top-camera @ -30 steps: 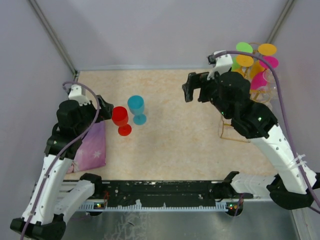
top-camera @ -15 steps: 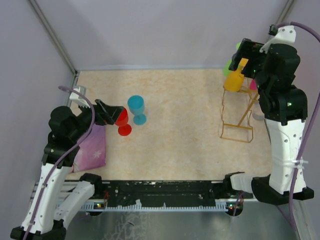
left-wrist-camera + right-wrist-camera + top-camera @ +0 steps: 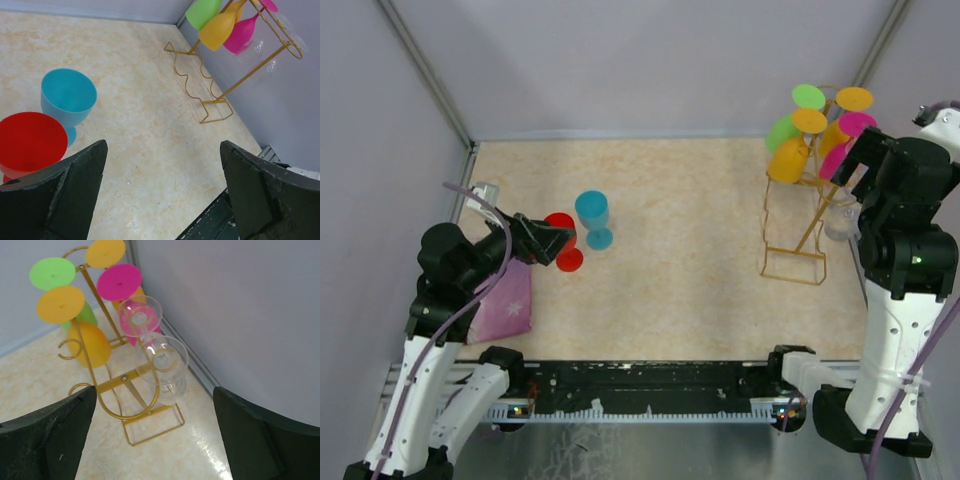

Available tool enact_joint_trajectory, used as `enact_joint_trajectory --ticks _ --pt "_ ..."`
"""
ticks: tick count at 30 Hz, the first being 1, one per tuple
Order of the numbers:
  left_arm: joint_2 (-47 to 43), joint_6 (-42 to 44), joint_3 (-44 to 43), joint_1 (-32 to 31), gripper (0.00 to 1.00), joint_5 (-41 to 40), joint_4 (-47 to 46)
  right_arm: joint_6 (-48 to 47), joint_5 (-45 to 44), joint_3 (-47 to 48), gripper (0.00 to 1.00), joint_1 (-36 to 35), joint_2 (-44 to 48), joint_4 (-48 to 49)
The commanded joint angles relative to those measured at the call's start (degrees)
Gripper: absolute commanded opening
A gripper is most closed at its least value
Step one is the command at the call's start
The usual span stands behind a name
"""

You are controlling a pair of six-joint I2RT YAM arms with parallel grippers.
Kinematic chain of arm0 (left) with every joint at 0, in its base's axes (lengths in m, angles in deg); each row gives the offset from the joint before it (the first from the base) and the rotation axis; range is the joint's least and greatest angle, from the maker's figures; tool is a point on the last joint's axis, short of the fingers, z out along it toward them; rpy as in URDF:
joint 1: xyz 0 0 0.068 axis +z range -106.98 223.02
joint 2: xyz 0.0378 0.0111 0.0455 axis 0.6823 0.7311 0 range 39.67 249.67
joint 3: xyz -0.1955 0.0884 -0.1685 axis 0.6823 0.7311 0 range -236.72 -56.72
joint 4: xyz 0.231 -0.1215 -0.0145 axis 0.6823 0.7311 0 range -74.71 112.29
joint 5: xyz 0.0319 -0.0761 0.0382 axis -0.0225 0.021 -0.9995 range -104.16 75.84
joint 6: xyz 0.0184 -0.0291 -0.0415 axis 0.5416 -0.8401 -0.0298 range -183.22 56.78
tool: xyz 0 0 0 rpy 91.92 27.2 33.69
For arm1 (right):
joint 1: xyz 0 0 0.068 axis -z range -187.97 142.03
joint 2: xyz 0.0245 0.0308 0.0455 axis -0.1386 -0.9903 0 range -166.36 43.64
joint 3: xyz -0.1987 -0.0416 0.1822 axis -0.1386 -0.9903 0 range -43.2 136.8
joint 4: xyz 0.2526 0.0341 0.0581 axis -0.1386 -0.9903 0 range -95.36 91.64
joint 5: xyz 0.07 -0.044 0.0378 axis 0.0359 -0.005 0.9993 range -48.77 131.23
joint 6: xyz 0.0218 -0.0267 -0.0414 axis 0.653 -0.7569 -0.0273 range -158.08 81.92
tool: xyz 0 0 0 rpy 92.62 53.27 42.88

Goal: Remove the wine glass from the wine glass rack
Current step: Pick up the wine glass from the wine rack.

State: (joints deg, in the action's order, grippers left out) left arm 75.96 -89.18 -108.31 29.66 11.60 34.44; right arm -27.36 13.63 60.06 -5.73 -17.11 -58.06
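Observation:
The gold wire wine glass rack [image 3: 793, 277] stands at the table's far right with coloured and clear wine glasses hanging upside down from it. In the right wrist view the rack [image 3: 122, 377] carries a clear wine glass [image 3: 162, 367] nearest me, a second clear one [image 3: 140, 315] behind it, and an orange glass [image 3: 90, 342]. My right gripper [image 3: 855, 168] hovers open just right of the rack; its empty jaws [image 3: 155, 440] frame the nearest clear glass from above. My left gripper [image 3: 548, 238] is open and empty beside a red glass [image 3: 563, 240].
A blue glass [image 3: 592, 215] stands upright next to the red one. A purple cloth [image 3: 505, 300] lies under my left arm at the left edge. The side wall [image 3: 240, 315] runs close behind the rack. The left wrist view shows the rack [image 3: 250, 74] far across the table.
My right arm has swung from the middle of the table over to the right side of the rack. My left arm has risen slightly, its gripper pointing at the red glass.

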Motion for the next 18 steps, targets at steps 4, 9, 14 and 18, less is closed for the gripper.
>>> enact_joint_trajectory --ticks 4,9,14,18 --pt "-0.91 1.73 1.15 0.18 0.99 4.74 -0.96 6.72 12.23 -4.31 0.99 11.60 0.91 1.37" --pt "-1.48 2.85 1.06 0.18 0.99 5.23 -0.37 10.66 21.20 -4.06 0.93 17.85 -0.59 3.02" --pt "-1.87 2.73 1.34 0.18 0.99 5.87 -0.13 12.82 23.11 -6.38 0.82 22.89 -0.75 4.94" --pt "-1.97 3.04 2.23 0.18 0.99 6.38 -0.35 13.42 23.88 -9.76 0.79 26.41 0.28 6.60"
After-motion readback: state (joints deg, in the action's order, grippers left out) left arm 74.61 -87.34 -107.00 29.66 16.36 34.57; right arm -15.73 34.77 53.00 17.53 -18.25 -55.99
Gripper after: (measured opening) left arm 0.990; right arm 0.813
